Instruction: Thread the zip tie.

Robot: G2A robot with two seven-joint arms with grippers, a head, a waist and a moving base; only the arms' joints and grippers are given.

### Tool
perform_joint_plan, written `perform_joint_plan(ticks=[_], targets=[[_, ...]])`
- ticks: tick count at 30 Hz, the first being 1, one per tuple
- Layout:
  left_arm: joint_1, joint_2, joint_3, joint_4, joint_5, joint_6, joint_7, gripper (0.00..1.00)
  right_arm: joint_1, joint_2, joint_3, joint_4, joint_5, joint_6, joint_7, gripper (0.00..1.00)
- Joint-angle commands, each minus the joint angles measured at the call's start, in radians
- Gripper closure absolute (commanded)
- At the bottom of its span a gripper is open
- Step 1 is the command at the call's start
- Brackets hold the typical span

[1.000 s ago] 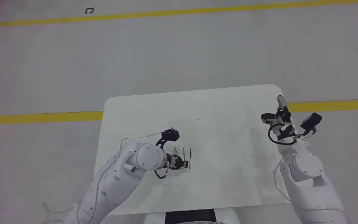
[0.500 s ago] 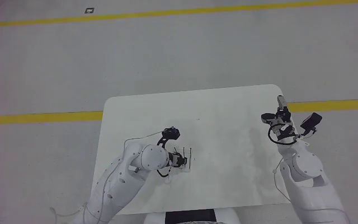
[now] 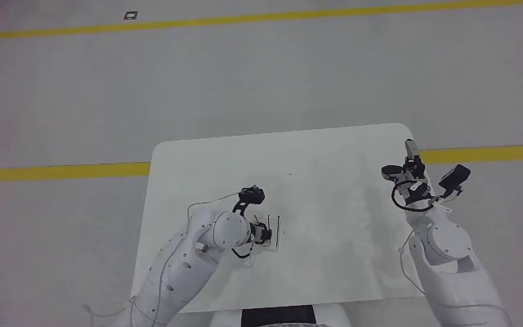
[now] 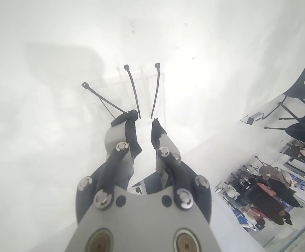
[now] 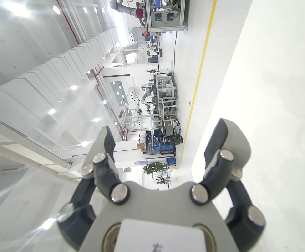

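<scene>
Left arm (image 3: pixel 204 245) shifted right; left tool (image 4: pixel 143 119), right tool (image 5: pixel 164 133) apart; zip tie (image 4: pixel 95 91) tail hidden.

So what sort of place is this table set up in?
Most likely an industrial robotics hall or test floor. Yellow lines mark lanes on the pale floor, framed machine cells with other robot arms stand in the background, and rows of ceiling lights run overhead.

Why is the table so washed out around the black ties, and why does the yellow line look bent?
Left wrist view: strong light glares off the white table, so the zip ties cast only faint shadows. Right wrist view: a wide lens slightly bows the yellow floor line, and ceiling lamps flare brightly.
</scene>
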Motion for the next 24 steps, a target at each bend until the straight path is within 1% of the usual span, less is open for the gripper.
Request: perform_joint_plan(ticks=[1,3,8,10,17,24], targets=[[0.004,-0.006,-0.003,0.002,0.009,0.0,-0.002,0.87,0.0,0.0,0.0,0.0,0.0,0.0,0.0,0.0],[0.007,-0.011,-0.006,0.007,0.015,0.0,-0.001,0.89,0.0,0.0,0.0,0.0,0.0,0.0,0.0,0.0],[0.014,-0.024,-0.011,0.022,0.031,0.0,0.002,0.89,0.0,0.0,0.0,0.0,0.0,0.0,0.0,0.0],[0.017,-0.028,-0.013,0.024,0.038,0.0,0.002,0.91,0.0,0.0,0.0,0.0,0.0,0.0,0.0,0.0],[0.028,-0.043,-0.024,0.033,0.053,0.0,0.014,0.91,0.0,0.0,0.0,0.0,0.0,0.0,0.0,0.0],[0.032,-0.057,-0.029,0.042,0.056,0.0,0.03,0.85,0.0,0.0,0.0,0.0,0.0,0.0,0.0,0.0]])
